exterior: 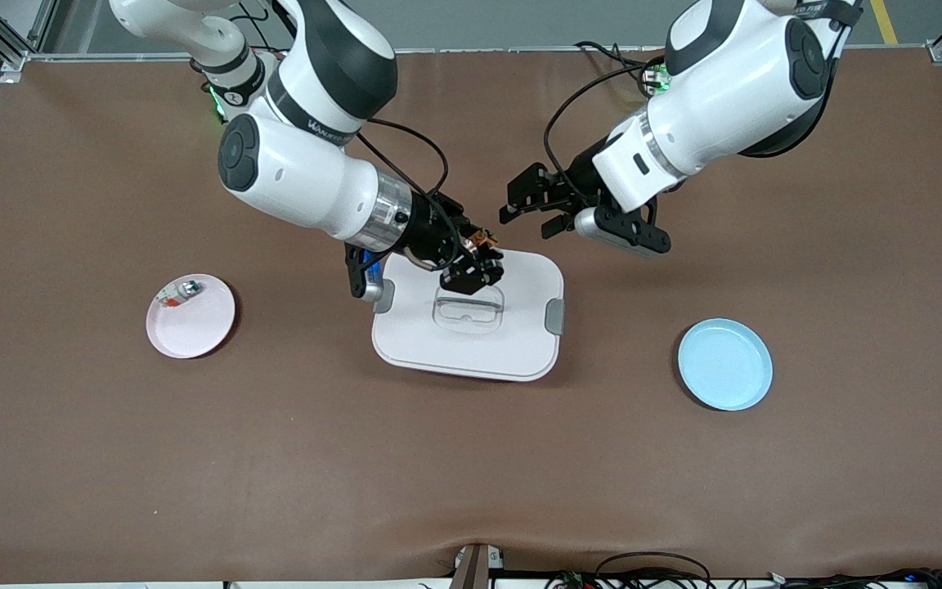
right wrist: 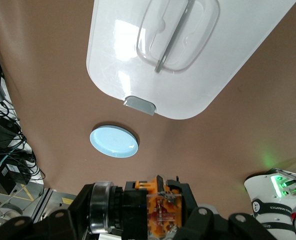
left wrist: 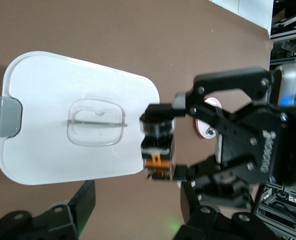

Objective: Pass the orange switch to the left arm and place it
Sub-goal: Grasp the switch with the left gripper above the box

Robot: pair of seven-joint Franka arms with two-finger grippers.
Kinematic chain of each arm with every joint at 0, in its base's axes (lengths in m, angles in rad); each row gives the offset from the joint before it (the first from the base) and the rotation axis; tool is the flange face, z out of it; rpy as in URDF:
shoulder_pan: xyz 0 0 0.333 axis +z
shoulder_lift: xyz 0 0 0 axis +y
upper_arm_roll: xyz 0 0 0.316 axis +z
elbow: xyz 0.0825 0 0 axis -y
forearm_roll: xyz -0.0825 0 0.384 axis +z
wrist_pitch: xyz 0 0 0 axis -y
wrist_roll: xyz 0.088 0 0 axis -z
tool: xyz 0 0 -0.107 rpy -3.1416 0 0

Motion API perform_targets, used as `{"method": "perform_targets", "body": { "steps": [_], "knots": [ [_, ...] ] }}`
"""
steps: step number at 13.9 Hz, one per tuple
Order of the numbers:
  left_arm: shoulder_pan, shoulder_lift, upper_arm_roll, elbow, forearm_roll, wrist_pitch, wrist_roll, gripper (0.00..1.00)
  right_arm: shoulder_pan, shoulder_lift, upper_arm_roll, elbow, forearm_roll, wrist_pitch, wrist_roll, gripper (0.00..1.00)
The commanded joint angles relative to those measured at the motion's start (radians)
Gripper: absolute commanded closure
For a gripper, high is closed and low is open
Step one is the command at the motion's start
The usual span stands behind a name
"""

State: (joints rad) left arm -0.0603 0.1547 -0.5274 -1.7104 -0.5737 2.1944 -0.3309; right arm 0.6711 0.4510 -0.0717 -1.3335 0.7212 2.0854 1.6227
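The orange switch (exterior: 481, 242) is a small black part with orange bands, held in the air over the edge of the box lid (exterior: 438, 343) that faces the robots' bases. My right gripper (exterior: 477, 260) is shut on it; in the right wrist view the switch (right wrist: 158, 210) sits clamped between the fingers. My left gripper (exterior: 527, 222) hovers close beside it, toward the left arm's end, fingers apart and nothing between them. In the left wrist view the switch (left wrist: 158, 145) lies just ahead of the left gripper (left wrist: 135, 194), above the white box (left wrist: 53, 75).
A pink plate (exterior: 193, 327) with a small silver-and-red piece (exterior: 177, 292) lies toward the right arm's end. A blue plate (exterior: 724, 364) lies toward the left arm's end and shows in the right wrist view as the blue plate (right wrist: 114, 141). The box has grey side clips (exterior: 553, 316).
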Motion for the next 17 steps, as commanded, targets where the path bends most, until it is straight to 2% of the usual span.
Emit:
{"method": "perform_targets", "body": {
  "steps": [1, 5, 6, 9, 11, 12, 16, 17],
  "knots": [
    [-0.021, 0.029, -0.005, -0.002, -0.018, 0.074, -0.013, 0.25, 0.025, 0.014, -0.010, 0.034, 0.024, 0.019, 0.049, 1.00],
    [-0.050, 0.063, -0.005, -0.002, -0.018, 0.137, -0.054, 0.30, 0.044, 0.015, -0.010, 0.039, 0.024, 0.050, 0.086, 1.00],
    [-0.052, 0.065, -0.005, -0.002, -0.018, 0.139, -0.063, 0.36, 0.044, 0.015, -0.010, 0.039, 0.024, 0.059, 0.100, 1.00],
    [-0.058, 0.065, -0.005, 0.002, -0.018, 0.137, -0.111, 0.73, 0.044, 0.020, -0.011, 0.039, 0.024, 0.059, 0.109, 1.00],
    [-0.053, 0.065, -0.005, 0.002, -0.018, 0.136, -0.120, 0.93, 0.042, 0.023, -0.011, 0.039, 0.024, 0.059, 0.106, 1.00],
    [-0.053, 0.063, -0.005, 0.003, -0.017, 0.133, -0.119, 1.00, 0.039, 0.025, -0.011, 0.039, 0.024, 0.059, 0.106, 1.00],
    [-0.047, 0.063, -0.003, 0.011, 0.005, 0.131, -0.097, 1.00, 0.036, 0.029, -0.011, 0.039, 0.024, 0.059, 0.106, 1.00],
    [-0.044, 0.063, -0.002, 0.011, 0.021, 0.131, -0.067, 1.00, 0.033, 0.029, -0.011, 0.039, 0.024, 0.058, 0.105, 0.78]
  ]
}}
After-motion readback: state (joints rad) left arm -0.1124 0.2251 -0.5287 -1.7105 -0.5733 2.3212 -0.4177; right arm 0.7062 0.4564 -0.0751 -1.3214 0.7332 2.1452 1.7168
